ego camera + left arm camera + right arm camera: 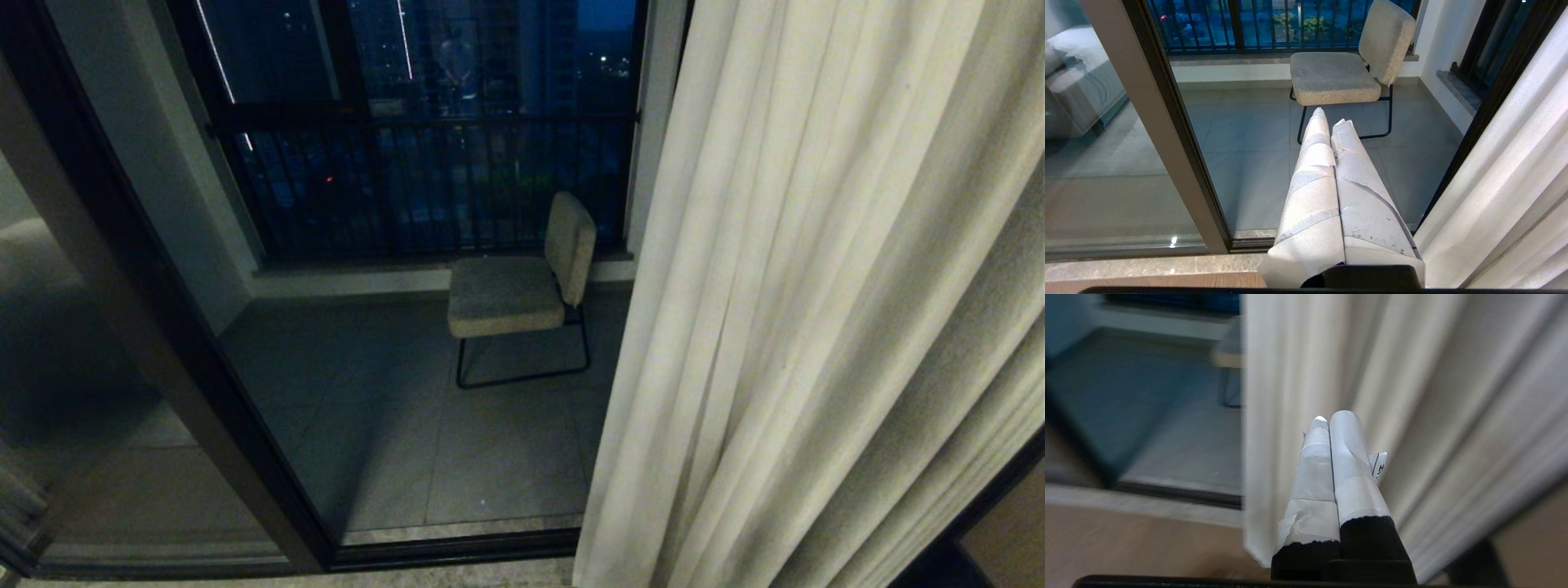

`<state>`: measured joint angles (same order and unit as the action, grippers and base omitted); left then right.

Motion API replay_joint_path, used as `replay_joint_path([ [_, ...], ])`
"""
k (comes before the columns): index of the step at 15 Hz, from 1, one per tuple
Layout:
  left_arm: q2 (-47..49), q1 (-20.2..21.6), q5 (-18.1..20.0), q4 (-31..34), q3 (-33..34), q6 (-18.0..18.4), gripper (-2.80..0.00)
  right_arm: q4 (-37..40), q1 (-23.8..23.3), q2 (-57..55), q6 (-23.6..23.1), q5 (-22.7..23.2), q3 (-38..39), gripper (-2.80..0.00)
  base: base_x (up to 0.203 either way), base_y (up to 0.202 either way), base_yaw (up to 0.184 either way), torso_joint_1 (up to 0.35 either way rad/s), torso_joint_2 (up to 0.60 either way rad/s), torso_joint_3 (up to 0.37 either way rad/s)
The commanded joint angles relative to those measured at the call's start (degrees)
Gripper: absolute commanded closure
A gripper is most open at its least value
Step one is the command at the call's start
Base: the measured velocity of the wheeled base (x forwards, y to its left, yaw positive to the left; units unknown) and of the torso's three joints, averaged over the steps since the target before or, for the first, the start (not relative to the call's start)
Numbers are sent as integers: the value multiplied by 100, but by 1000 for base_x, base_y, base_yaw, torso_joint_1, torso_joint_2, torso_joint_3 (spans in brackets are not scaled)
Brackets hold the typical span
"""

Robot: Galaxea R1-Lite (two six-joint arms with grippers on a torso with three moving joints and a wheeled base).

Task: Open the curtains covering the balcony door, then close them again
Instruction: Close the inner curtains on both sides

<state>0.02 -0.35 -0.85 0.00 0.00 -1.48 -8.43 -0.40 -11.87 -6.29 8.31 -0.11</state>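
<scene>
Curtains [800,310] gathered at right of balcony door [204,392], glass uncovered, folds hanging vertical. Right tool [1329,420] together, empty, just beside curtain's free edge; nearer arm. Left tool [1329,116] together, empty, facing glass.

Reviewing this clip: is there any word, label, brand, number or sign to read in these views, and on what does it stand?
No text can be read in any view.
Small white tag beside the right gripper: dark printed marks, too blurred and partly hidden to read.
Curtains, chair, balcony door: no lettering visible.
</scene>
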Motion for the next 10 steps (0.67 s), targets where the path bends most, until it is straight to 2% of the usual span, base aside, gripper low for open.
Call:
replay_joint_path([
  [1, -2, 0, -3, 0, 0, -2, 0, 302, 8, 693, -68, -353, 3, 0, 0, 0, 0, 0, 0, 0],
  [2, -2, 0, -3, 0, 0, -2, 0, 639, 12, 863, -112, -632, 3, 0, 0, 0, 0, 0, 0, 0],
  [3, -2, 0, -3, 0, 0, -2, 0, 772, 17, 1069, -82, -704, 2, 0, 0, 0, 0, 0, 0, 0],
  [10, -2, 0, -3, 0, 0, -2, 0, 878, 22, 1178, 14, -690, 2, 0, 0, 0, 0, 0, 0, 0],
])
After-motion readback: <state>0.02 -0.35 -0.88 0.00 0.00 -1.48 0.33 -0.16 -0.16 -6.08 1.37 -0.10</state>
